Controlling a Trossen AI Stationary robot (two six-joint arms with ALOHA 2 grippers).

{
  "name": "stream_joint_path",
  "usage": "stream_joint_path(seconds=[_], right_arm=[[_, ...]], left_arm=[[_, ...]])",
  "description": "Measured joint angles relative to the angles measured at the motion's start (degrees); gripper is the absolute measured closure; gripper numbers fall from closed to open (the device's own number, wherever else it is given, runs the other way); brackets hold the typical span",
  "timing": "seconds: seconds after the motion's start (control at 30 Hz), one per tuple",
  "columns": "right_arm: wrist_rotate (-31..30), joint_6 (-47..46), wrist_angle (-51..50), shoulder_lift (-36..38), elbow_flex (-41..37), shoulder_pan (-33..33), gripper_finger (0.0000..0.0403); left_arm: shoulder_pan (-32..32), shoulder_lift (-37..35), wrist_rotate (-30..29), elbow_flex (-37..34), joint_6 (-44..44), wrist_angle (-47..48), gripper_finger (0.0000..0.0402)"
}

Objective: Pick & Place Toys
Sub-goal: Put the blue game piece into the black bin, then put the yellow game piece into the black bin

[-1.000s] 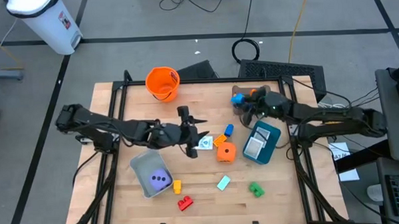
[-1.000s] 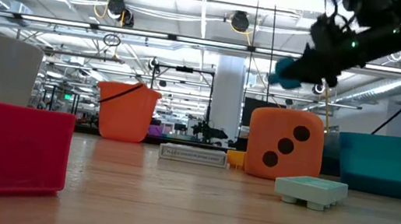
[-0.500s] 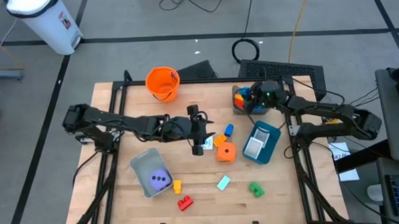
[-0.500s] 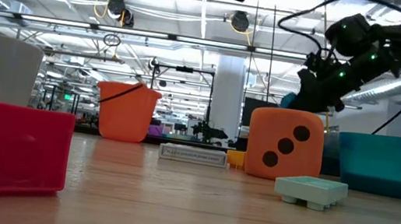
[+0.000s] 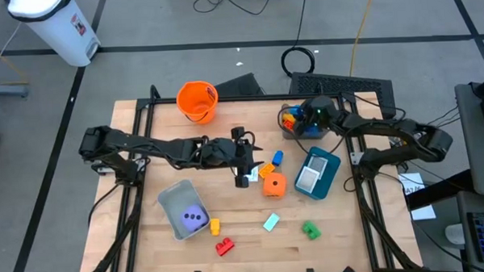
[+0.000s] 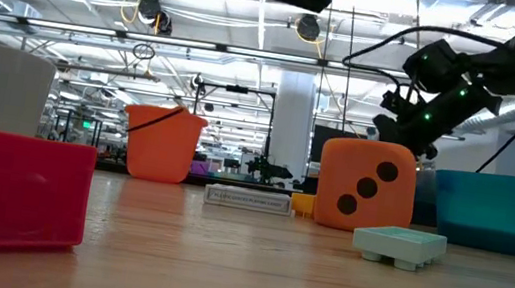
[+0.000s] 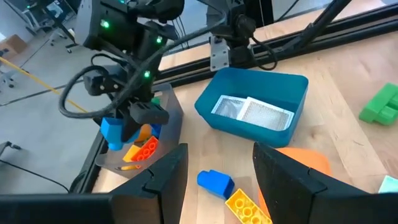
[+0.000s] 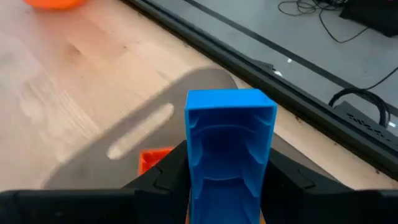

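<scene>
Blue block (image 8: 230, 146) sits clamped between fingers of my right hand (image 5: 296, 120), above the grey bin (image 5: 289, 133) at worktop (image 5: 245, 225) far edge; its long axis runs along the fingers. My left hand (image 5: 241, 170) hangs w/ fingers apart, holding nothing, beside orange die (image 5: 273, 184).

You see blue block (image 8: 230, 146) upright, pinched in right end effector (image 8: 227, 168) over grey bin. Orange die (image 5: 273, 185) sits mid-bench; purple die (image 5: 195, 217) inside other bin; green block (image 5: 311, 229), red block (image 5: 224, 247) near front edge.
</scene>
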State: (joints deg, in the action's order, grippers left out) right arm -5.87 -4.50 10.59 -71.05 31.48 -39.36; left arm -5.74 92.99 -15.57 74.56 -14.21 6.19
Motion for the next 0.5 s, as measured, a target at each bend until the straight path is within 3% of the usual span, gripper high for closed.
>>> stream_joint_path(seconds=[0.4, 0.5], right_arm=[[0.36, 2.23, 1.53, 0.09, 0.0, -1.45, 0.0198], [4.33, 1.89, 1.56, 2.17, 0.0, -1.45, 0.0188]], left_arm=[[0.0, -0.02, 0.11, 0.0, -0.03, -0.05, 0.0215], [-0.02, -0.02, 0.11, 0.0, -0.05, 0.05, 0.0215]])
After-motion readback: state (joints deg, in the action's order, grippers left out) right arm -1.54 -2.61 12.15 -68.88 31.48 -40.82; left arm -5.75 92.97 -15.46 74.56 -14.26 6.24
